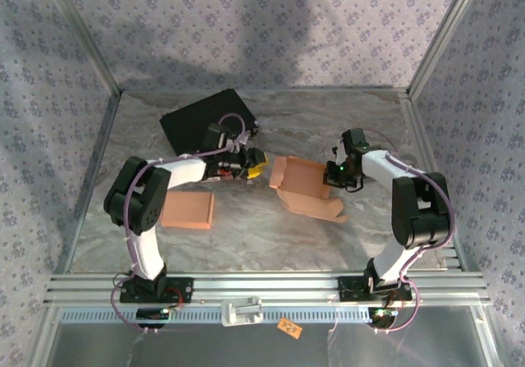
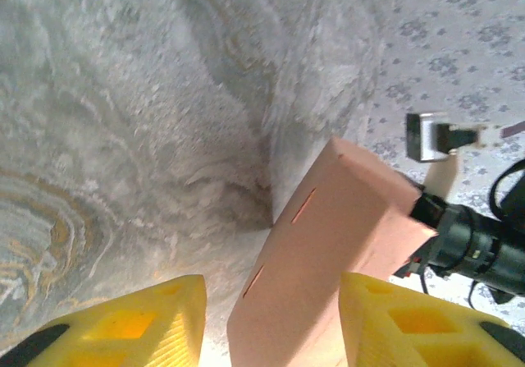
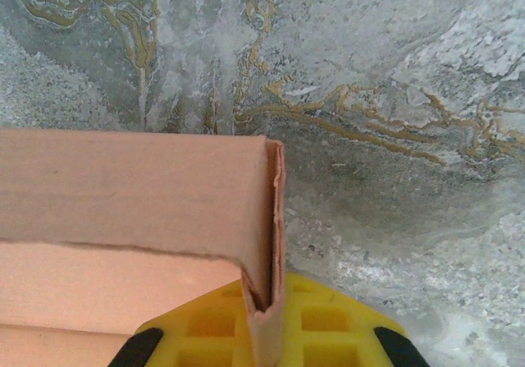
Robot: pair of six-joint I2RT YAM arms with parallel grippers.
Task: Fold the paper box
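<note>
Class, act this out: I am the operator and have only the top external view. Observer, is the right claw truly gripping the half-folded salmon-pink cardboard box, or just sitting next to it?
Observer: Gripping. On the right wrist camera the right claw is shut on a wall edge of the salmon-pink cardboard box.
Operator: And the left claw?
Observer: On the left wrist camera the left claw is open, with the box's end ahead of its yellow fingers. The finger on the left of that view stands clear of the cardboard.
Operator: Any detail on that end?
Observer: Two thin slits are cut into its side face.
</note>
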